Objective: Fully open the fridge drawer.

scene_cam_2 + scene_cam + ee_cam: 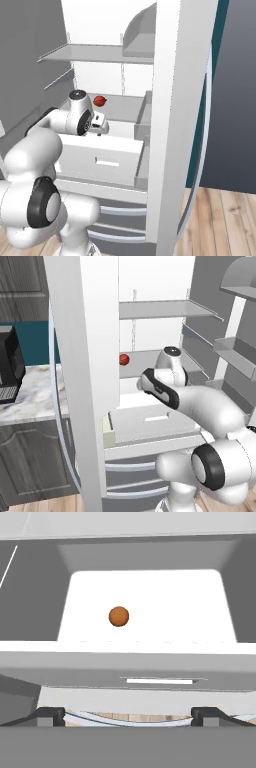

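**Fridge drawer pulled partway out, gripper above its front**

The fridge drawer is a wide, shallow white box with a plain flat front. One small rectangular handle slot sits at the centre of that front. It lies low in the open fridge, under the grey shelf, and stays behind the cabinet's front edge. Its long axis runs side to side across the fridge, and its front faces out toward the robot.

In the hand view one small orange ball shows past the drawer's front edge. It is the red round fruit that sits on the shelf above.

The gripper hangs over the drawer's front edge. Its two fingertips stand wide apart, holding nothing.

Two grey lower fronts with curved bar handles sit beneath the drawer.
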